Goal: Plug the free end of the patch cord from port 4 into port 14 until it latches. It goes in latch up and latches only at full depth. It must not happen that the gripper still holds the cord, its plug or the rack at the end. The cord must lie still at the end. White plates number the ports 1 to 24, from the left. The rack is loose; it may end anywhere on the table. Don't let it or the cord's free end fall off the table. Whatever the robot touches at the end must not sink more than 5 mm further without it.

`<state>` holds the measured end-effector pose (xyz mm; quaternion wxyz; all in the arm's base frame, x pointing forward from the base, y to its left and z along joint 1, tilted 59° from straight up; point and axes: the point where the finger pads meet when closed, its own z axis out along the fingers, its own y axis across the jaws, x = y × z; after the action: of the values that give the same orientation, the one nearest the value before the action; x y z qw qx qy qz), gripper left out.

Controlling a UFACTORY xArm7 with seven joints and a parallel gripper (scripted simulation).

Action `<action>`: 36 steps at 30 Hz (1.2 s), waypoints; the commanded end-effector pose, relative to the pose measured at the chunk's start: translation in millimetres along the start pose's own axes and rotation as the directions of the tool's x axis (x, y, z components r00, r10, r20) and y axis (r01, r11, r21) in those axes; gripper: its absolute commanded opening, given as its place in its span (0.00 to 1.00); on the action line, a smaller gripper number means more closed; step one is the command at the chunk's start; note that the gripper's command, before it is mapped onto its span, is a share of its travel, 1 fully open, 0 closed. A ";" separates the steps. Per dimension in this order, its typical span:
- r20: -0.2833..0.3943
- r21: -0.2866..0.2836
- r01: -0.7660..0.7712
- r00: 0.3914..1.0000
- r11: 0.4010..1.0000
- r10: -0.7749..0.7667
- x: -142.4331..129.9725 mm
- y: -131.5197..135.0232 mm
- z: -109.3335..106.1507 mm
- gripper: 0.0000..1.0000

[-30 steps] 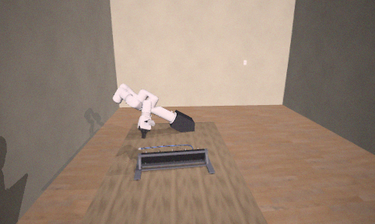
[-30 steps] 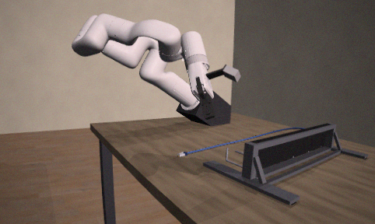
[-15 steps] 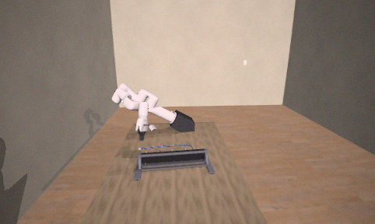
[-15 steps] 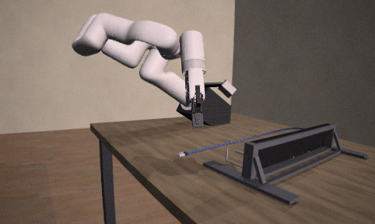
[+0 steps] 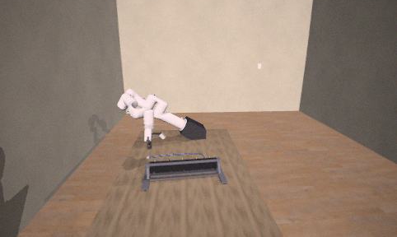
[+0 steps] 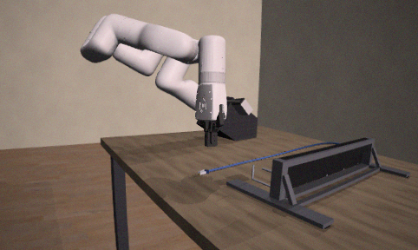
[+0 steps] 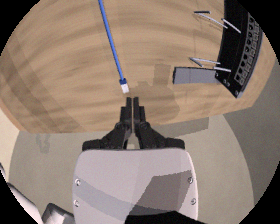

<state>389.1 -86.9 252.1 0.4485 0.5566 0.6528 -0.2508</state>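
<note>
- Gripper fingers (image 5: 149, 145) (image 6: 211, 140) are together with nothing between them, pointing down above the table.
- Blue patch cord (image 5: 177, 155) (image 6: 260, 158) (image 7: 111, 45) runs from behind the rack to its free end; where it enters the rack is hidden in the exterior view and cut off in the wrist view.
- Its pale plug (image 5: 148, 157) (image 6: 203, 172) (image 7: 124, 84) lies just beyond the fingertips in the wrist view, apart from them; which way its latch faces is too small to tell.
- Loose rack (image 5: 184, 162) (image 6: 277, 179) (image 7: 231, 50) stands on its feet on the table; only one end of its port row shows in the wrist view, and the port numbers cannot be read.
- Thin pale rods stick out from the rack's cord side, partly hidden by its frame in the exterior view.
- Wood-grained table (image 5: 177, 215) (image 6: 143, 161) (image 7: 56, 65) carries soft shadows, and its near part is cut off in the top view.
- Brown plank floor (image 5: 329, 174) (image 6: 52, 196) surrounds it, with a cream wall (image 5: 214, 42) (image 6: 52, 66) behind and darker grey walls at the sides in the top view.
- Small white plate (image 5: 259, 66) sits on the cream wall, its details unclear.
</note>
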 end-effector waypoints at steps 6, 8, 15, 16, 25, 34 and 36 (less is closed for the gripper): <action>-0.043 0.083 0.163 0.986 0.983 -0.160 -1.1 -10.9 1.8 0.00; -0.047 0.088 0.175 0.984 0.981 -0.172 -1.1 -11.8 1.9 0.00; -0.049 0.090 0.180 0.983 0.980 -0.176 -1.1 -12.2 2.0 0.00; -0.049 0.090 0.180 0.983 0.980 -0.176 -1.1 -12.2 2.0 0.00; -0.049 0.090 0.180 0.983 0.980 -0.176 -1.1 -12.2 2.0 0.00; -0.049 0.090 0.180 0.983 0.980 -0.176 -1.1 -12.2 2.0 0.00; -0.049 0.090 0.180 0.983 0.980 -0.176 -1.1 -12.2 2.0 0.00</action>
<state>377.3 -93.5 249.3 0.3831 0.5224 0.6959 -0.3100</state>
